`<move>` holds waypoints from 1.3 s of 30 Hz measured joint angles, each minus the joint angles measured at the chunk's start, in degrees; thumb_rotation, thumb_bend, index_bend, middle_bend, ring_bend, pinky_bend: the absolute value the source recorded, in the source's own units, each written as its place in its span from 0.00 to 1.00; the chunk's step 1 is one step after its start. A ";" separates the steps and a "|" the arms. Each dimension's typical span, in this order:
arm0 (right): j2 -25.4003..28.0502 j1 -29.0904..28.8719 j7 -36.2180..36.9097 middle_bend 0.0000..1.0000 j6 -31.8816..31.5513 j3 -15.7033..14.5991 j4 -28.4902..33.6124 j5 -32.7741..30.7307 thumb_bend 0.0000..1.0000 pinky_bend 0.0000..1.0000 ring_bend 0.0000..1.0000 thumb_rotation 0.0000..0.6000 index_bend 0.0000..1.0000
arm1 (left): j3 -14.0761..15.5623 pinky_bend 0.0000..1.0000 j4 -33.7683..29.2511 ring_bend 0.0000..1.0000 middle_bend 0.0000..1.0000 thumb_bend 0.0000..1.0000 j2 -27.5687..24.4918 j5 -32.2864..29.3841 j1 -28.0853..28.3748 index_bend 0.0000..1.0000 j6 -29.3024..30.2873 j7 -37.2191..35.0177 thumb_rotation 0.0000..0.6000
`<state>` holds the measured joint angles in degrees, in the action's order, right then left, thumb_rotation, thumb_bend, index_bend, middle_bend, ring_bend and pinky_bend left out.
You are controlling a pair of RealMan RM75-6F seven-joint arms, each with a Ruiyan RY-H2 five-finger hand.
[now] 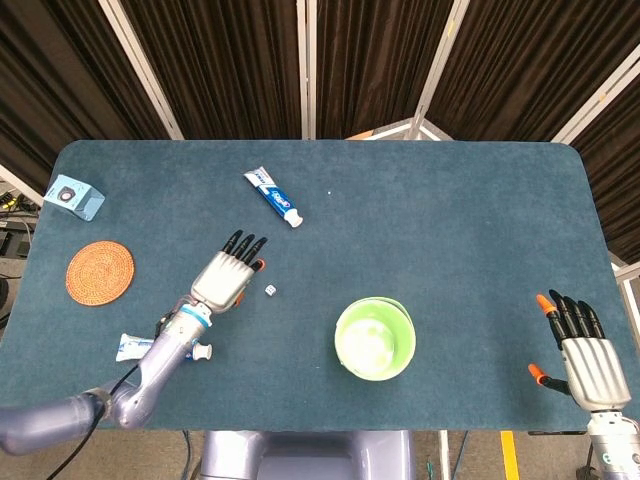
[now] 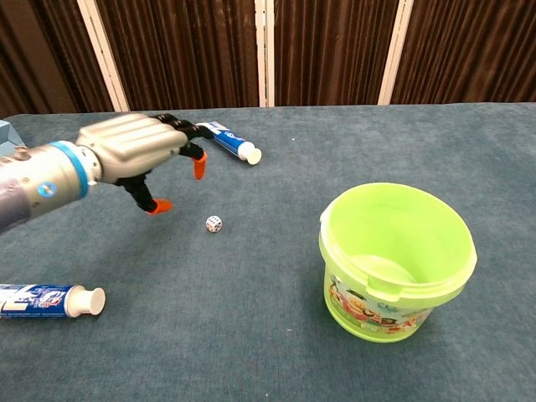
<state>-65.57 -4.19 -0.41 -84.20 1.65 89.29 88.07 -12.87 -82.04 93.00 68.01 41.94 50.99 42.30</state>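
My left hand hovers over the blue table with its fingers spread and curved downward, holding nothing. A small white die lies just to the right of its fingertips, apart from them. A blue and white toothpaste tube lies beyond the hand. A second tube lies by the left forearm, partly hidden in the head view. My right hand is flat with its fingers stretched at the table's front right and holds nothing.
A green plastic bucket stands upright near the front middle. A woven round coaster and a small light-blue box lie at the left. Dark curtains hang behind the table's far edge.
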 measured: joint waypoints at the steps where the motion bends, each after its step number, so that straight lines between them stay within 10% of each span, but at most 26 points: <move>1: 0.10 0.01 0.27 0.00 -0.01 0.05 0.01 -0.06 0.08 0.00 0.00 1.00 0.00 | 0.03 0.00 0.68 0.00 0.00 0.32 0.71 -0.62 0.52 0.34 -0.21 0.47 1.00; 39: 0.44 -0.71 2.34 0.00 1.42 0.66 -0.21 -1.24 0.08 0.00 0.00 1.00 0.00 | 3.22 0.00 14.66 0.00 0.00 0.47 12.73 -9.94 8.58 0.56 -1.42 -0.57 1.00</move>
<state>-65.14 -4.90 1.93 -82.78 2.31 89.08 86.83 -9.65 -67.38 105.72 58.07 50.51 49.58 41.73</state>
